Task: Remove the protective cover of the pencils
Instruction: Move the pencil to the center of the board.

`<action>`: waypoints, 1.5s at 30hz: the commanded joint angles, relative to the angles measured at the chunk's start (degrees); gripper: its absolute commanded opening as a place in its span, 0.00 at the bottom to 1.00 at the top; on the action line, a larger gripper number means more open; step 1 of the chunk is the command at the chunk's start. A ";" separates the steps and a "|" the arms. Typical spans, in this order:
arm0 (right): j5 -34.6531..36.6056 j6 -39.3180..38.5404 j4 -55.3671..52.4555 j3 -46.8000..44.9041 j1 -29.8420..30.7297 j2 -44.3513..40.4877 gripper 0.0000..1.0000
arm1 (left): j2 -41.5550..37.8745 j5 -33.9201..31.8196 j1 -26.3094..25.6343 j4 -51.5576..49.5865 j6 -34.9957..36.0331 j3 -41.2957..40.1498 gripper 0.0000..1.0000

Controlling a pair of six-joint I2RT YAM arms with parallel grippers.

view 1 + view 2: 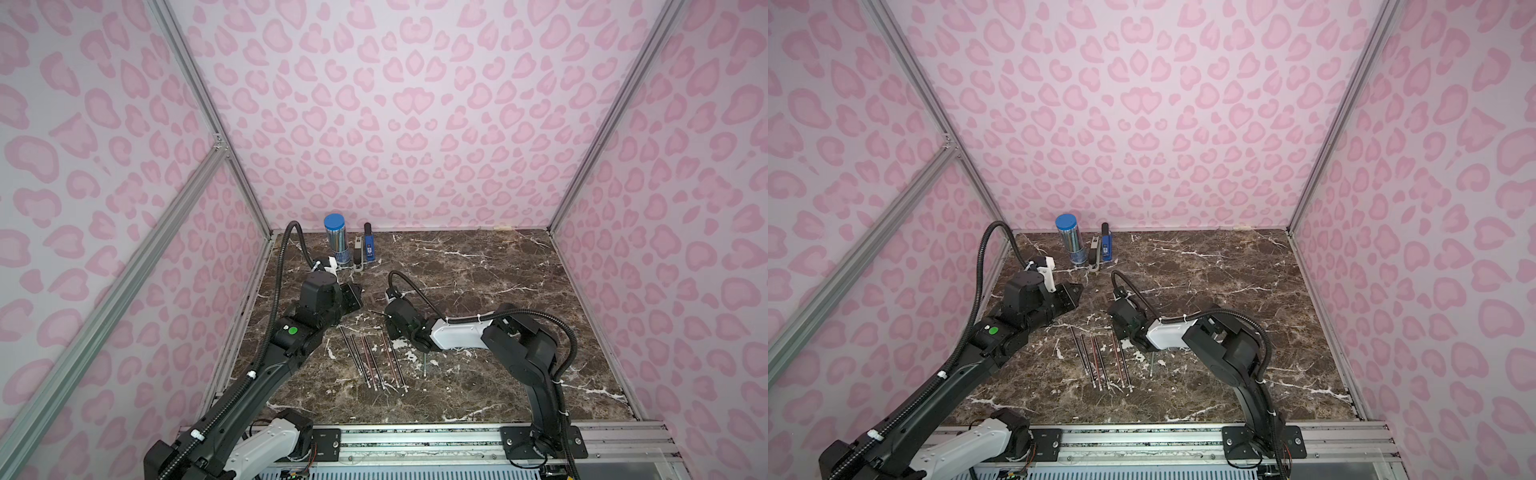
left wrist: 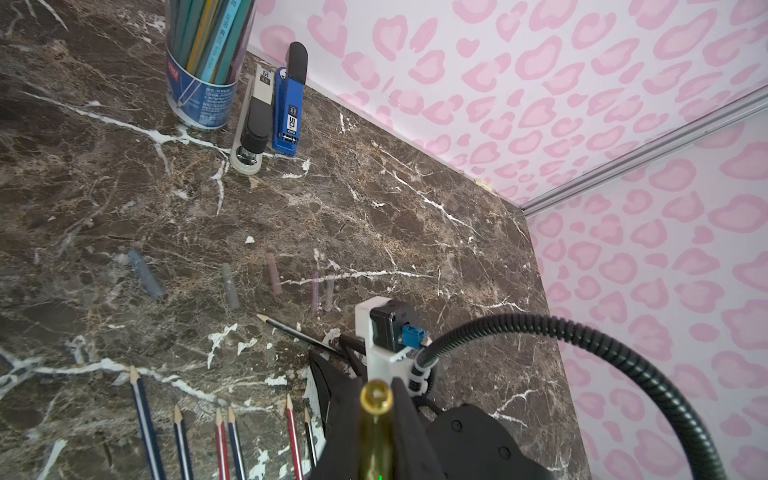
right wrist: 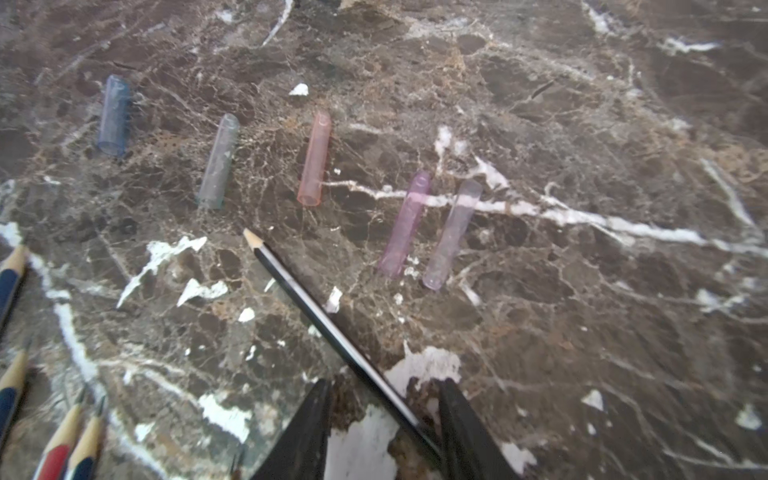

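The tabletop [image 3: 582,291] looks like polished brown marble, smooth with a soft sheen. The 5 loose caps [image 3: 313,160] and the yellow-green cap [image 2: 376,415] are translucent plastic. The pencils [image 3: 332,329] have glossy lacquered shafts and bare wood tips. The walls [image 1: 415,124] seem matt, perhaps printed cloth. The tube [image 2: 203,62] is clear plastic.

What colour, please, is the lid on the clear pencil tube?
The round lid is blue; a top view shows it best.

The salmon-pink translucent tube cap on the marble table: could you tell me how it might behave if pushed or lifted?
The salmon-pink translucent tube cap looks thin-walled and hollow, so probably very light, skidding at a nudge. Round and lying on its side on the smooth marble table, it may roll. Small and glossy, it could slip from a pinch.
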 commanded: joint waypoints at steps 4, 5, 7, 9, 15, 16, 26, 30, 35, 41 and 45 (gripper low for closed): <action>3.32 0.14 -8.68 4.77 -0.09 4.00 0.44 | 0.02 0.36 0.14 1.59 -0.10 -0.20 0.15; 2.98 0.40 -9.48 5.32 -0.06 4.54 0.43 | 0.01 0.36 0.18 1.58 -0.12 -0.16 0.15; 2.39 1.00 -10.04 5.37 0.14 4.82 0.40 | 0.09 0.38 0.17 1.63 -0.10 -0.21 0.15; 2.30 1.73 -9.75 4.05 0.65 3.98 0.38 | 0.15 0.36 0.18 1.72 -0.09 -0.19 0.15; 3.44 4.77 -8.65 -1.67 3.81 -0.47 0.28 | 0.33 0.71 0.18 2.07 -0.25 -0.21 0.15; 3.95 5.53 -8.72 -2.52 4.63 -1.03 0.26 | 0.28 0.78 0.18 2.09 -0.18 -0.15 0.15; 3.37 11.58 -10.94 -5.87 6.18 -2.77 0.11 | -0.78 1.06 0.13 2.34 -0.74 -0.80 0.15; 3.70 13.77 -11.39 -8.11 6.97 -4.66 0.11 | -1.43 0.89 0.18 1.84 -0.71 -0.83 0.16; 4.57 17.07 -12.35 -12.34 8.62 -7.27 0.10 | -1.67 0.89 0.14 2.05 -0.77 -0.86 0.17; 5.84 22.91 -12.84 -17.47 13.15 -11.20 0.10 | -0.09 1.41 0.18 3.34 -0.77 -0.87 0.17; 5.03 26.61 -11.76 -19.53 15.98 -12.43 0.12 | 2.39 1.96 0.18 4.47 -0.52 -0.24 0.16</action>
